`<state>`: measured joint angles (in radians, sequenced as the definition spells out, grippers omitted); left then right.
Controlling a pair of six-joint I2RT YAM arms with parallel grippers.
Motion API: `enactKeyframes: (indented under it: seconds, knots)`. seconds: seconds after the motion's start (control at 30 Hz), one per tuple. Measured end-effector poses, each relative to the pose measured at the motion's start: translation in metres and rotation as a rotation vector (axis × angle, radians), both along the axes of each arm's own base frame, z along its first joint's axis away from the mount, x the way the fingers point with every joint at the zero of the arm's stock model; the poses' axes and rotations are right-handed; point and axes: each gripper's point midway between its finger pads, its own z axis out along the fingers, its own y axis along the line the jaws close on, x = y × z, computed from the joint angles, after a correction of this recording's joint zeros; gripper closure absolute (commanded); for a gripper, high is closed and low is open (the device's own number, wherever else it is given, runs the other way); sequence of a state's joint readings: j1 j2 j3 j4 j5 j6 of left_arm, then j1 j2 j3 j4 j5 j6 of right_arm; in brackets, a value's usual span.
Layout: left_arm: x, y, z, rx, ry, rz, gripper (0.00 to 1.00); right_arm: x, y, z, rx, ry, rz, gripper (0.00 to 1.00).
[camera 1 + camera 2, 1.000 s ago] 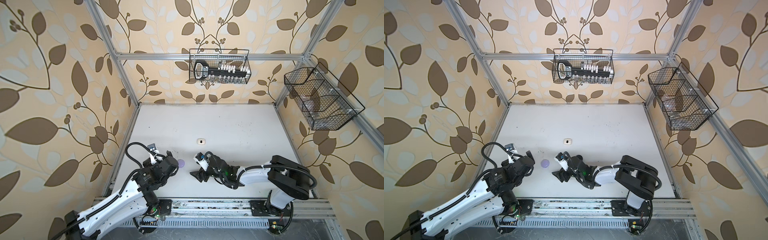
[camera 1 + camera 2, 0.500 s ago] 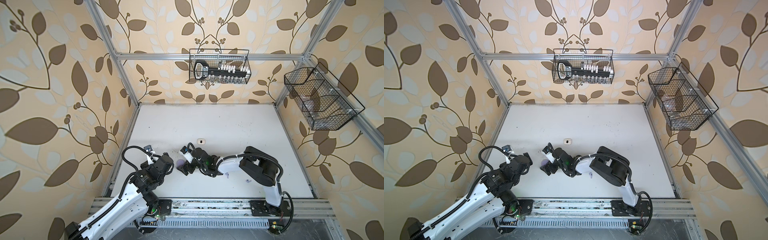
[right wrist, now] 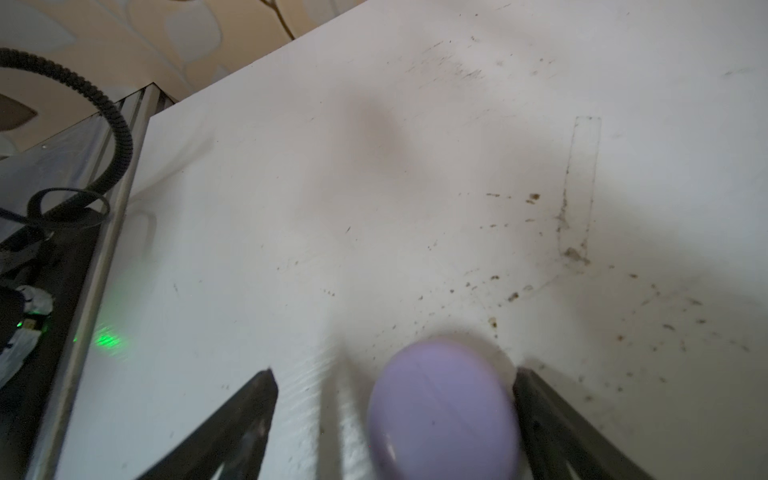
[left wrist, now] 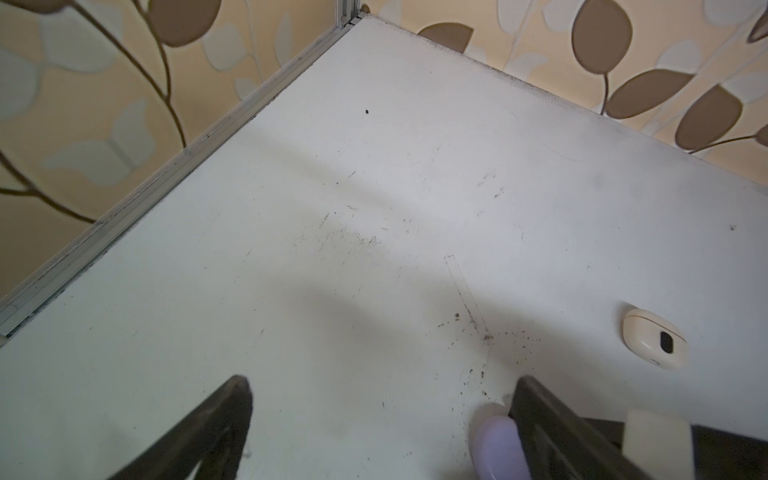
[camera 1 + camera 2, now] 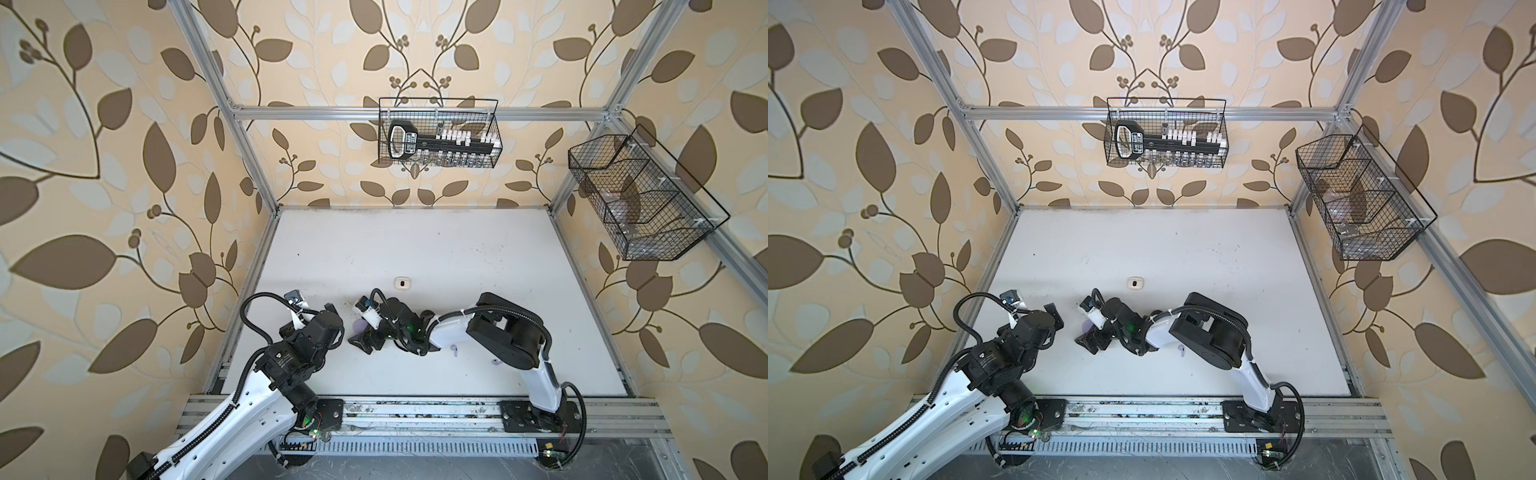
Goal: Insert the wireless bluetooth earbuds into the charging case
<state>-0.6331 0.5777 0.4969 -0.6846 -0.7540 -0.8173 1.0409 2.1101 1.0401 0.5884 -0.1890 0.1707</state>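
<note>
A closed lavender charging case (image 3: 444,411) lies on the white table (image 5: 415,249), low and left of centre in both top views (image 5: 358,325) (image 5: 1087,325). My right gripper (image 3: 395,399) is open and straddles the case, which sits close to one finger with a gap to the other. My left gripper (image 4: 384,415) is open just to the left; the lavender case (image 4: 498,444) shows right beside one of its fingers (image 4: 536,411). One lavender earbud (image 5: 455,351) (image 5: 1181,350) lies by the right forearm. Another lies further right, by the right arm's elbow.
A closed white charging case (image 5: 402,283) (image 4: 652,343) lies a little behind the grippers. A wire basket (image 5: 438,133) with tools hangs on the back wall and another wire basket (image 5: 640,199) on the right wall. Aluminium rails border the table's left and front edges.
My right arm has swung left, bringing its gripper from right of the lavender case to around it. The left gripper has shifted only slightly.
</note>
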Motion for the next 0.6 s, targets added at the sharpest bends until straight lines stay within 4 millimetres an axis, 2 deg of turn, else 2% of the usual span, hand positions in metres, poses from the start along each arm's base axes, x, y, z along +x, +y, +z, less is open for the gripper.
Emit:
enactKeyframes:
  seconds: [0.27, 0.6]
  knots:
    - [0.0, 0.0, 0.0, 0.0, 0.0, 0.0, 0.01, -0.026, -0.006, -0.001, -0.016, -0.007, 0.013, 0.19]
    - [0.0, 0.0, 0.0, 0.0, 0.0, 0.0, 0.01, -0.034, -0.013, 0.0, -0.034, -0.021, -0.01, 0.21]
